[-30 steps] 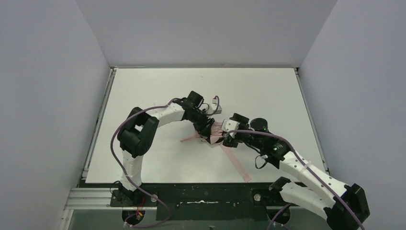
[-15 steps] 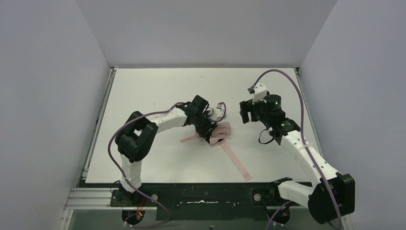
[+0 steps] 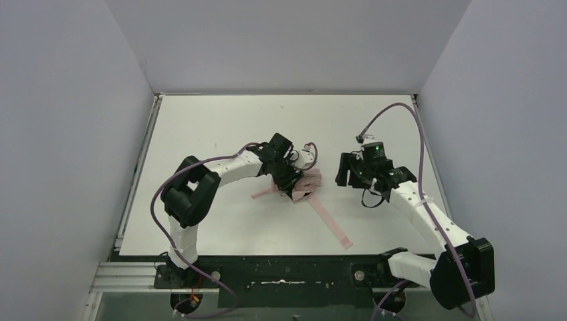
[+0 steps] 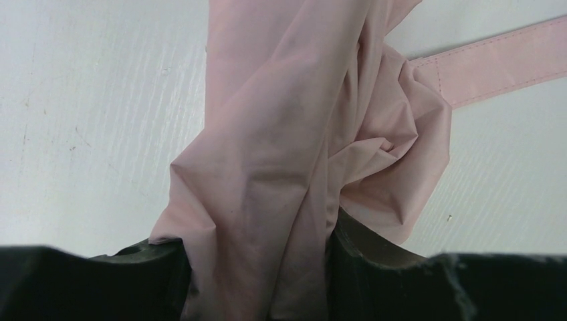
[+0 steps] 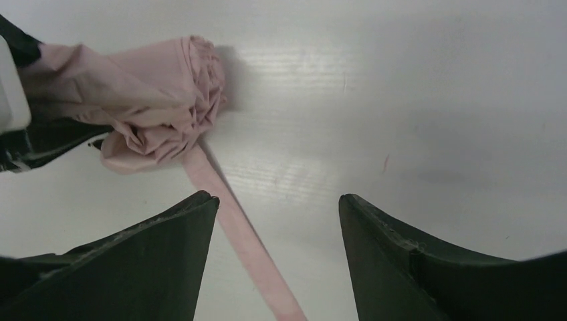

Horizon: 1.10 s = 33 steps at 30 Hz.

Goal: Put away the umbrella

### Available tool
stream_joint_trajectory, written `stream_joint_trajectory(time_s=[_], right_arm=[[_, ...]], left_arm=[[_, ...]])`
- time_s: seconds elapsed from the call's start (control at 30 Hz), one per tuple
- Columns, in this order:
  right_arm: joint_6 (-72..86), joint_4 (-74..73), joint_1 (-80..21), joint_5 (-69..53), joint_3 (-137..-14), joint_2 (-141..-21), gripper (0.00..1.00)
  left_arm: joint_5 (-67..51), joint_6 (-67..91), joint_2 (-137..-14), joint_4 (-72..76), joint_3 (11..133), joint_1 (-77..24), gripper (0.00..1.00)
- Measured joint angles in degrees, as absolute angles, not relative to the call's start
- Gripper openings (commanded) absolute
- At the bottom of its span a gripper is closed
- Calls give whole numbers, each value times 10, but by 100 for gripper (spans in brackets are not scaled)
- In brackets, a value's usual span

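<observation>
Left hand [image 4: 257, 246] pinches the bunched umbrella [image 3: 310, 179] in the middle of the counter [image 3: 200, 134], its left end sticking out past that hand. Right hand [image 5: 277, 221] hangs spread just right, touching nothing. One umbrella, two hands, one long strap [image 5: 242, 241] trailing near-right.

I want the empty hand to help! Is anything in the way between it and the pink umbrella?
Nothing visible. Only bare table lies between the open right gripper and the umbrella. The left gripper holds the umbrella's fabric from the other side.
</observation>
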State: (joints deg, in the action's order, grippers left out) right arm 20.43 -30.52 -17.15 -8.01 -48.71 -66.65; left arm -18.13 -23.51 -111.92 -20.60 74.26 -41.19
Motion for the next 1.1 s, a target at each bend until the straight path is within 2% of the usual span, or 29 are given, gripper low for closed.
stream_joint_trajectory(time_s=[0.37,0.53,0.63,0.83,1.1], right_arm=[[354,-366,-340,-10,-415,-655,66],[361,-369,-343,26,-397,-638,74],[326,-356,-300,27,-408,-627,75],[229,-266,-114,-83,-474,-673,76],[34,-59,-97,-269,-505,-764,75]], left_arm=[[-173,-229,-1120,-215,749,-411,0],[-168,-230,-1120,-212,749,-412,0],[-158,-232,-1119,-199,741,-415,0],[-75,-248,-1083,-135,681,-456,0],[85,-296,-1068,-44,626,-547,0]])
